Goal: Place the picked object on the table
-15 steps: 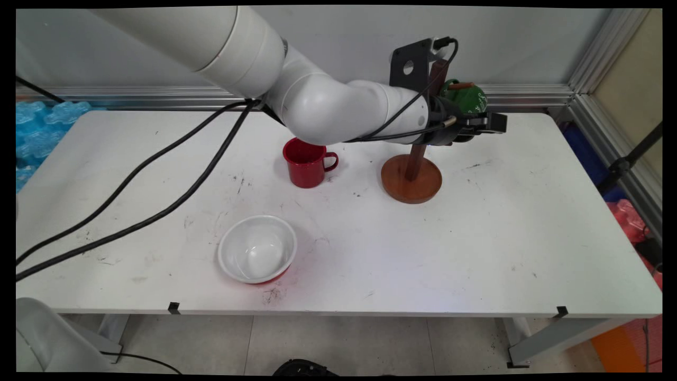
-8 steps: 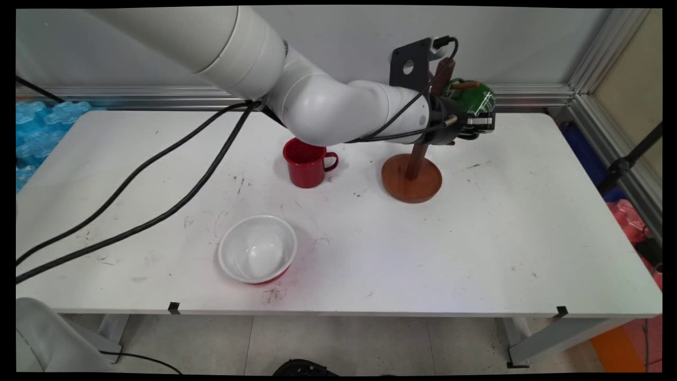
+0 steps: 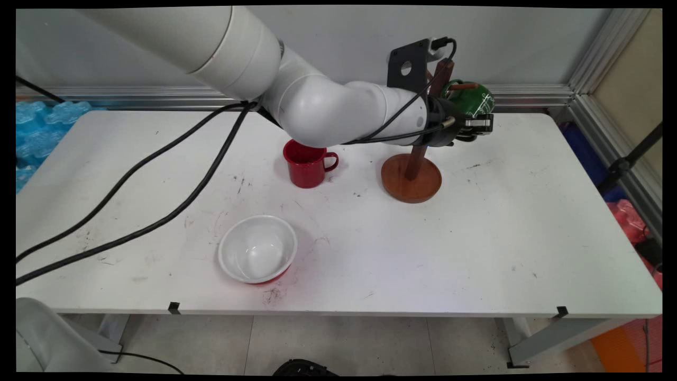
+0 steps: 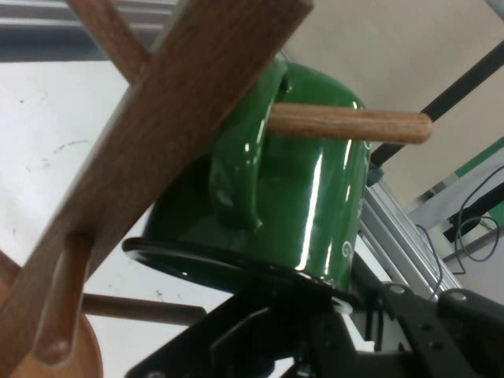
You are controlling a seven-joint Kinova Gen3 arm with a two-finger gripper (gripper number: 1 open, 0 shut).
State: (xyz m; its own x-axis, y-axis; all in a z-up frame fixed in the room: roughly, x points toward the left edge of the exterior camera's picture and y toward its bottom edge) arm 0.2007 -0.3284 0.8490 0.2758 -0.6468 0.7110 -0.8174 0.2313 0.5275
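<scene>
A green mug (image 3: 472, 99) hangs at the top of a wooden mug tree (image 3: 412, 179), to the right of its post. In the hand view a peg (image 4: 350, 124) passes through the handle of the green mug (image 4: 315, 197), beside the slanted post (image 4: 157, 134). My gripper (image 3: 477, 124) reaches in from the left past the post, just under the mug. It is shut on the mug's dark rim, which lies at the gripper (image 4: 331, 303) in the hand view. The mug's opening faces the hand.
A red mug (image 3: 305, 165) stands left of the tree's round base. A white bowl (image 3: 257, 248) sits nearer the front edge. Black cables (image 3: 158, 174) drape over the table's left half. Blue wrapping (image 3: 37, 127) lies off the left end.
The gripper's tip has drawn a little to the left and narrowed. The green mug has shifted slightly up and right on its peg, showing more of its white marking.
</scene>
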